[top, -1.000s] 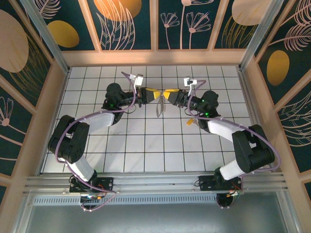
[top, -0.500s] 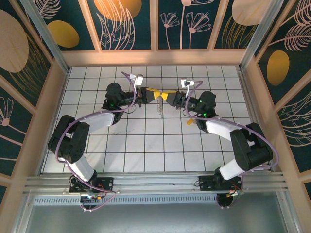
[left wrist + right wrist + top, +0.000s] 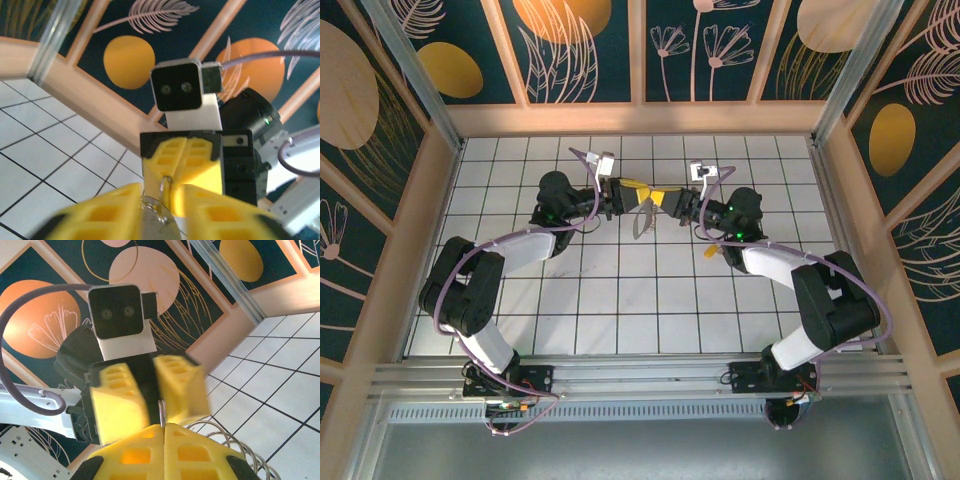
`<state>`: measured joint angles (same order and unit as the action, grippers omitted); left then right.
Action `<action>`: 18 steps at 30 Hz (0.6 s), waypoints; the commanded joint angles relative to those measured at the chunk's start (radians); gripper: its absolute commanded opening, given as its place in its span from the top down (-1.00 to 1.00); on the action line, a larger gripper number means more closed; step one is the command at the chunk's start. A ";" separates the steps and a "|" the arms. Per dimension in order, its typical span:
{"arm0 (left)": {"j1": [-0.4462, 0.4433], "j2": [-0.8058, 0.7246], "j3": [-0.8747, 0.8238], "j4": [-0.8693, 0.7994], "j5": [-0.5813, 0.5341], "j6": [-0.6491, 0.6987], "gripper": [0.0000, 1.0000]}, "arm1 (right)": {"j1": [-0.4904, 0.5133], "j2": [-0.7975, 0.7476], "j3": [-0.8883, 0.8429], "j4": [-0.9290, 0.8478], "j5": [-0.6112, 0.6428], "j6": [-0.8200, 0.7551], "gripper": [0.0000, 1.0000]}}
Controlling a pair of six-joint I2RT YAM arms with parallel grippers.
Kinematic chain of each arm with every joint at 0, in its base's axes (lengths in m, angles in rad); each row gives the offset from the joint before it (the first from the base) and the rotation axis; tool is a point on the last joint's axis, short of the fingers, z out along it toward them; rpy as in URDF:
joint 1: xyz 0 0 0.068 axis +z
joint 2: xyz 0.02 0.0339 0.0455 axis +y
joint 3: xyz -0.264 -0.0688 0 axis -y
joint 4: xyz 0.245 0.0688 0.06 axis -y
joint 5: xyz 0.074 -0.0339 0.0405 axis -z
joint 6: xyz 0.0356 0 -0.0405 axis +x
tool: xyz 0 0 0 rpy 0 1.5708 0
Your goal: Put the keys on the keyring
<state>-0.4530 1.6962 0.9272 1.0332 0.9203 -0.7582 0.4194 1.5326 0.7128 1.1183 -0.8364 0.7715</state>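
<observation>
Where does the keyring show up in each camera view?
Top external: the keyring hangs as a loop under the meeting tips of the left gripper and right gripper, far centre.
Left wrist: bottom centre, a thin loop pinched in the right gripper.
Right wrist: lower right, a coil beside the right gripper.
Shared landmark: the white tiled table.

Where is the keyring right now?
In the top view, the thin grey-tan oval keyring hangs where the left pincer and right pincer meet, over the far middle of the white tiled table.
</observation>
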 commanded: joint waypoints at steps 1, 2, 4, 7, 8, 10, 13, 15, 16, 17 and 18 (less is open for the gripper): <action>-0.004 -0.068 -0.035 0.002 -0.139 0.023 -0.01 | -0.018 -0.037 -0.007 0.060 0.023 0.011 1.00; -0.005 -0.088 -0.051 0.001 -0.182 0.024 -0.12 | -0.021 -0.042 -0.010 0.067 0.027 0.016 1.00; -0.004 -0.117 -0.073 0.007 -0.247 0.017 -0.21 | -0.028 -0.052 -0.018 0.071 0.039 0.022 1.00; -0.004 -0.141 -0.094 0.024 -0.294 -0.003 -0.24 | -0.029 -0.067 -0.025 0.071 0.057 0.023 1.00; -0.004 -0.142 -0.096 0.027 -0.302 -0.015 -0.24 | -0.030 -0.070 -0.028 0.073 0.069 0.026 1.00; -0.004 -0.140 -0.098 0.040 -0.307 -0.036 -0.24 | -0.030 -0.074 -0.036 0.086 0.096 0.041 1.00; -0.004 -0.126 -0.107 0.083 -0.304 -0.078 -0.22 | -0.027 -0.073 -0.038 0.105 0.133 0.074 1.00; -0.004 -0.114 -0.108 0.098 -0.292 -0.095 -0.19 | -0.024 -0.069 -0.033 0.106 0.153 0.088 1.00; -0.004 -0.108 -0.108 0.104 -0.285 -0.098 -0.17 | -0.021 -0.070 -0.031 0.105 0.164 0.091 1.00; -0.004 -0.104 -0.108 0.112 -0.278 -0.104 -0.15 | -0.017 -0.068 -0.027 0.102 0.171 0.093 1.00; -0.004 -0.100 -0.109 0.120 -0.273 -0.108 -0.14 | -0.015 -0.066 -0.022 0.098 0.179 0.095 1.00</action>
<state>-0.4530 1.5780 0.8261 1.0771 0.6418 -0.8291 0.3950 1.4902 0.6846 1.1461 -0.7036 0.8391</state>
